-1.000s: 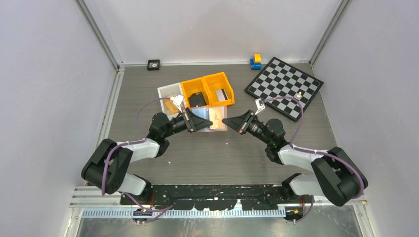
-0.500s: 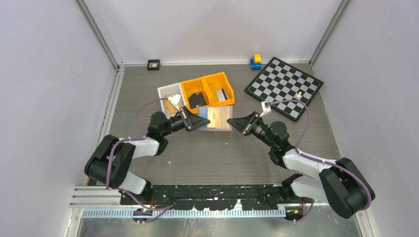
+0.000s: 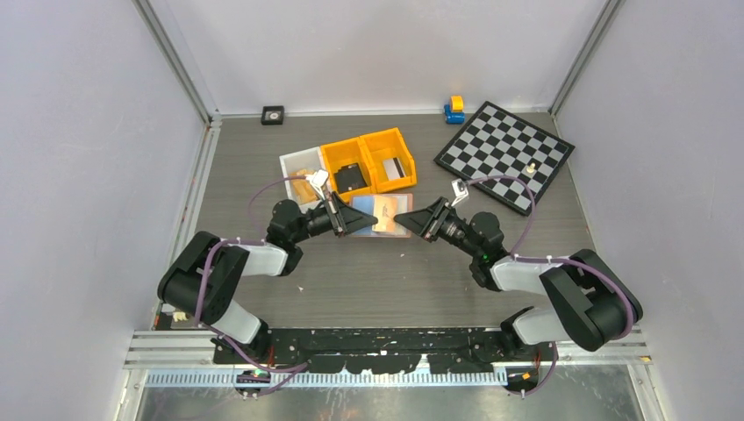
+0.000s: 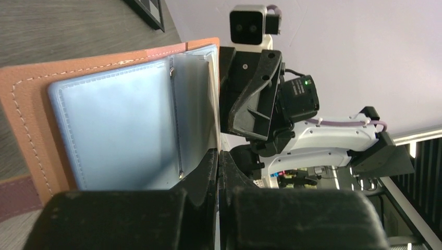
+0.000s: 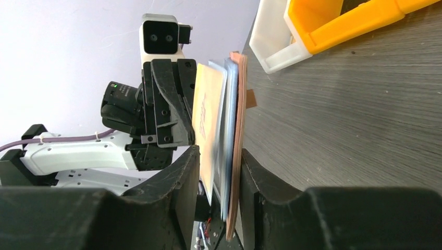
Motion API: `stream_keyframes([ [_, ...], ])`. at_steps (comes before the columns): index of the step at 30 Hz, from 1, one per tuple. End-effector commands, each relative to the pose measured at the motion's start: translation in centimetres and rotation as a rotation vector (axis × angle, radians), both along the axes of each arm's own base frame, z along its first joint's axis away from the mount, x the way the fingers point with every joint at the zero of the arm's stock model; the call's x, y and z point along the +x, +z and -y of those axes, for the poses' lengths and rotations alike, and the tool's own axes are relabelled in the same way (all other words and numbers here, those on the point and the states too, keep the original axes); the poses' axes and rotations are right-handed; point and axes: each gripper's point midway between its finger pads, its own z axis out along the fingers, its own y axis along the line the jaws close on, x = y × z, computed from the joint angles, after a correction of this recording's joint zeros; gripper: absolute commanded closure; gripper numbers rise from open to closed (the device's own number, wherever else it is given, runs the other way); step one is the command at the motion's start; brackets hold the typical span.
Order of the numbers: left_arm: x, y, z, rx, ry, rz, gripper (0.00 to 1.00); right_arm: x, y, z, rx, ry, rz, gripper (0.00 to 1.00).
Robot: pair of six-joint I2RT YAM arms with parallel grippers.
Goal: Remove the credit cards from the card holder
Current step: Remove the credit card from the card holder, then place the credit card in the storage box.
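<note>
Holding the card holder [image 4: 26,114] clenched in the left gripper [image 4: 218,156], I'd shut my parted right gripper [image 5: 219,161] on the card holder too, leather cover between the jaws.

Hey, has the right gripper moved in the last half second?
Yes. The right gripper has shifted slightly left, away from the chessboard and toward the card holder, whose edge now sits between its fingers.
</note>
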Motion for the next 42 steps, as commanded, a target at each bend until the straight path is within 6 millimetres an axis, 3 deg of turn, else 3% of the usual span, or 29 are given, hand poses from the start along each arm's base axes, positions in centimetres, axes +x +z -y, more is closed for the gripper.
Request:
stream_keyframes([
  [1,-0.5,3.0,0.9,-0.062,-0.053,0.126,1.00,0.0,4.0,-0.8,0.085,0.051,0.111,0.63],
  [3,-0.5,3.0,0.9,-0.062,-0.051,0.124,1.00,-0.1,4.0,-0.8,0.084,0.051,0.110,0.69],
  [7,-0.3,2.9,0.7,-0.059,-0.036,0.126,1.00,0.0,4.1,-0.5,0.082,0.036,0.111,0.91],
  [12,0.6,2.4,-0.6,-0.046,0.028,0.108,1.00,0.1,3.9,0.0,0.057,-0.001,0.114,0.98],
  [27,1.2,2.3,-1.9,-0.035,0.086,0.105,1.00,0.3,3.8,0.7,0.033,-0.043,0.120,1.00],
  [29,1.3,2.2,-2.2,-0.030,0.097,0.103,1.00,0.6,3.1,1.0,0.006,-0.065,0.099,0.99],
  [32,1.6,2.0,-2.9,-0.010,0.133,0.101,1.00,1.9,1.0,2.4,-0.108,-0.170,0.031,1.00],
  [39,3.5,-0.7,-5.6,0.211,0.293,0.075,1.00,2.7,0.4,6.3,-0.246,-0.373,0.023,1.00],
  [42,4.8,-1.2,-7.7,0.358,0.420,0.077,1.00,2.8,0.2,7.0,-0.270,-0.410,0.021,1.00],
])
